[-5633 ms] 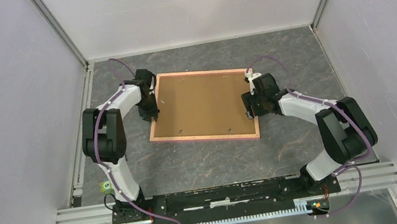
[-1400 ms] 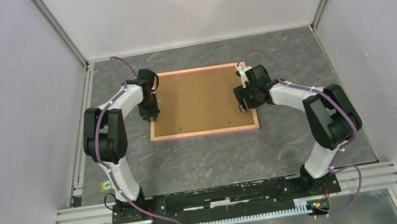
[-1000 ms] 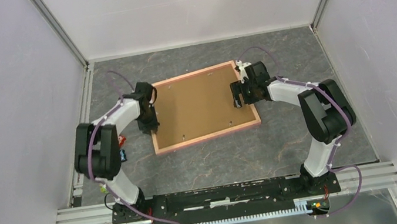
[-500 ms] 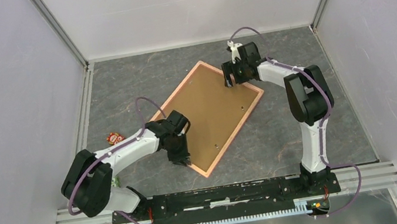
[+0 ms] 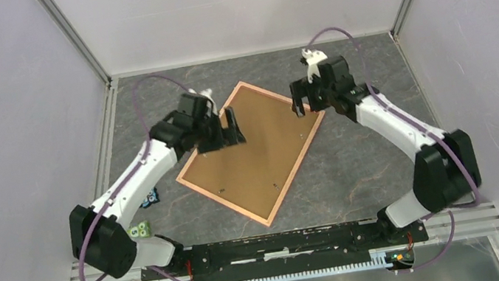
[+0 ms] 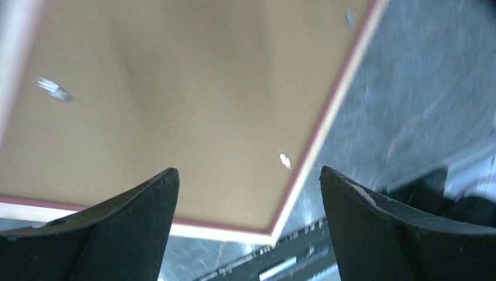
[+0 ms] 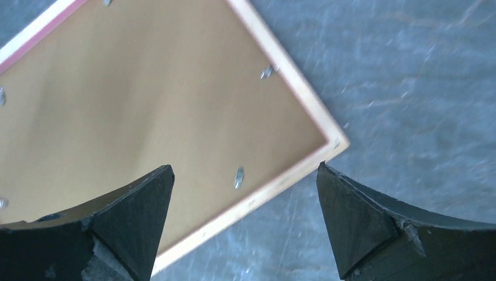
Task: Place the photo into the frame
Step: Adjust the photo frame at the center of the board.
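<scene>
Pink-bordered, the frame lies back-up and askew on the grey table, its brown backing board directly beneath both grippers. The left gripper hangs above one side, jaws spread wide and empty. The right gripper hovers over the opposite corner, likewise released. A small green piece lies beside the left arm.

The frame lies flat, back up, on the grey table, turned diagonally — thin pink border, brown backing board filling it
</scene>
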